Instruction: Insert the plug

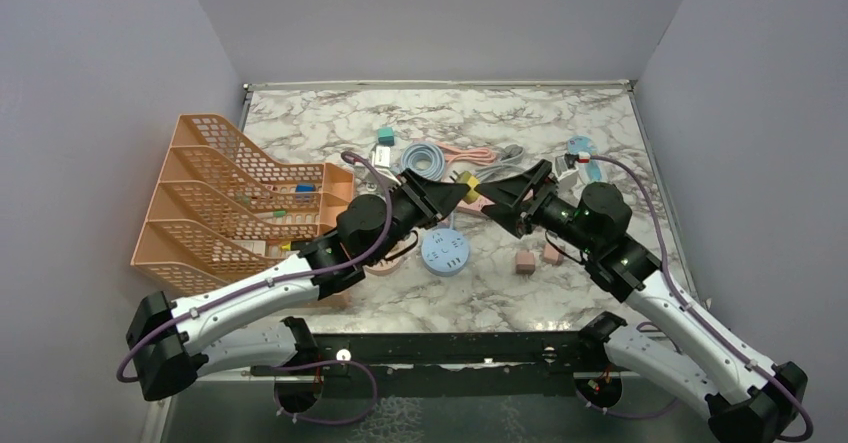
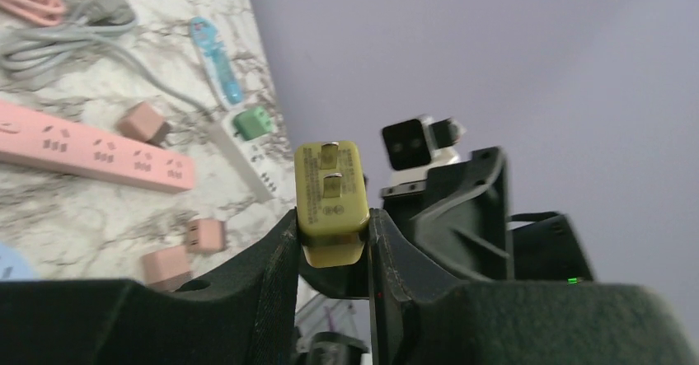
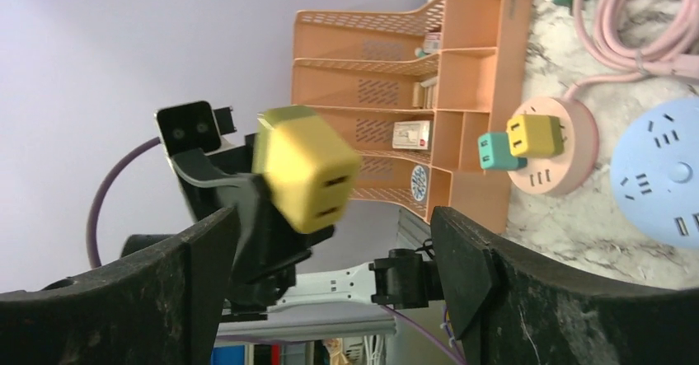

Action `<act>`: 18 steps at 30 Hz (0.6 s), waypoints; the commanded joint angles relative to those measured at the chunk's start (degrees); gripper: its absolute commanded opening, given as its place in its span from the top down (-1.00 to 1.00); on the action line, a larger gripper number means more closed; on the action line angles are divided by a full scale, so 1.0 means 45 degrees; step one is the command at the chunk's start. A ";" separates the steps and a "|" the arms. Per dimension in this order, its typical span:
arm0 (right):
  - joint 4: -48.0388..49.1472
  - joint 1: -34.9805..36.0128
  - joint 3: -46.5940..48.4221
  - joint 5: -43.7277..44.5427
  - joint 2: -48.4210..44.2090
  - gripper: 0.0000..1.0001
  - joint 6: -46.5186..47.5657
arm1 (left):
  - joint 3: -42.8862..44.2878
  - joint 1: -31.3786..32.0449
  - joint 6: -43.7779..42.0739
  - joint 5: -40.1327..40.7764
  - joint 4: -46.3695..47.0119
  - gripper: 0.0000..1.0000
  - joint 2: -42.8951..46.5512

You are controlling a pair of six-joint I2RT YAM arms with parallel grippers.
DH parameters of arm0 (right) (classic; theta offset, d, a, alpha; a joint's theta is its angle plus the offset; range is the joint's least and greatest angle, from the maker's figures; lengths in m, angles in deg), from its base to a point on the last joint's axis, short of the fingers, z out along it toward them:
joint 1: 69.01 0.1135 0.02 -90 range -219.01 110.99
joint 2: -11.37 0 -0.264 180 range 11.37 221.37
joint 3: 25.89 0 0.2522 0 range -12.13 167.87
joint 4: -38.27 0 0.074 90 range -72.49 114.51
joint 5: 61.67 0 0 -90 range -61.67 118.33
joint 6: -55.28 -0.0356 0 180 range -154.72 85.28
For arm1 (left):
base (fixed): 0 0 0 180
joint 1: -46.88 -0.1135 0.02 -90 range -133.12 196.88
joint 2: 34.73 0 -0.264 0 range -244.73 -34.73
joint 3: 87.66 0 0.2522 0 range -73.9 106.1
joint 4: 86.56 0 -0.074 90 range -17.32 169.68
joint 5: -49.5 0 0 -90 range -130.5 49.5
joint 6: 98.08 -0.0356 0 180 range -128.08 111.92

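We find the left hand [image 2: 331, 221] closed on the yellow plug [image 2: 331, 196], one finger pressed to each side of its body. The two flat prongs stand clear above the fingertips in the left wrist view. The plug is held raised off the bench [image 1: 560, 113], over the middle of the marbled surface, and it sits in no socket. The right hand [image 3: 334, 241] stands wide, with nothing between its fingers [image 3: 198, 250]. It faces the left hand tip to tip, and in its own view the plug's two-slot face hangs just beyond the gap. We see no contact between the right hand and the plug. On the bench below the two hands lies a round blue socket block [image 1: 445, 254], flat, sockets upward. Beside it is a round pink socket block [image 3: 577, 167] carrying a second yellow plug [image 3: 534, 134] and a teal plug [image 3: 494, 151], side by side. An orange file rack [image 1: 225, 198] stands at the bench's left side. A long pink power strip [image 2: 91, 151] lies flat, a small pink adapter [image 1: 525, 261] rests near the blue block, and coiled cables [image 1: 440, 155] lie towards the back.
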 commanded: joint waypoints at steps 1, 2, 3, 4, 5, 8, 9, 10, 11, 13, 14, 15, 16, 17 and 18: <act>0.1780 0.0045 -0.0129 -0.0084 -0.0432 -0.69 0.0343 | 0.1766 -0.0044 0.1420 -0.0591 -0.2021 0.60 0.0528; 0.2067 0.0056 -0.0048 -0.0308 -0.0439 -0.67 0.0489 | 0.1966 -0.0034 0.1578 -0.0692 -0.2179 0.60 0.0576; 0.2389 0.0057 0.0013 -0.0578 -0.0399 -0.62 0.0603 | 0.2145 -0.0045 0.1708 -0.0822 -0.2245 0.60 0.0604; 0.2768 0.0057 0.0092 -0.0934 -0.0313 -0.57 0.0697 | 0.2292 -0.0036 0.1837 -0.0922 -0.2297 0.60 0.0646; 0.3320 0.0052 0.0182 -0.1264 -0.0190 -0.53 0.0768 | 0.2415 -0.0035 0.1950 -0.1029 -0.2308 0.60 0.0679; 0.4298 0.0056 0.0481 -0.2092 0.0210 -0.37 0.0770 | 0.2670 -0.0041 0.2105 -0.1331 -0.2211 0.61 0.0707; 0.4560 0.0057 0.0546 -0.2248 0.0327 -0.32 0.0682 | 0.2707 -0.0043 0.2094 -0.1422 -0.2168 0.61 0.0698; 0.4815 0.0057 0.0581 -0.2358 0.0447 -0.29 0.0563 | 0.2726 -0.0046 0.2092 -0.1463 -0.2131 0.61 0.0692; 0.5044 0.0050 0.0592 -0.2416 0.0550 -0.26 0.0421 | 0.2728 -0.0046 0.2051 -0.1495 -0.2065 0.61 0.0704; 0.5420 0.0057 0.0589 -0.2485 0.0769 -0.19 0.0128 | 0.2709 -0.0046 0.2069 -0.1528 -0.2006 0.61 0.0666; 0.5620 0.0057 0.0576 -0.2561 0.0907 -0.12 0.0003 | 0.2699 -0.0046 0.2048 -0.1571 -0.1923 0.61 0.0644; 0.5865 0.0045 0.0558 -0.2661 0.1020 -0.01 -0.0088 | 0.2703 -0.0046 0.2035 -0.1594 -0.1876 0.61 0.0617; 0.6028 0.0056 0.0536 -0.2774 0.1168 0.08 -0.0165 | 0.2686 -0.0044 0.2034 -0.1624 -0.1848 0.61 0.0570; 0.6221 0.0047 0.0533 -0.2893 0.1294 0.17 -0.0207 | 0.2679 -0.0044 0.2017 -0.1644 -0.1805 0.61 0.0547; 0.6380 0.0046 0.0516 -0.2988 0.1400 0.28 -0.0219 | 0.2666 -0.0044 0.1978 -0.1622 -0.1795 0.61 0.0551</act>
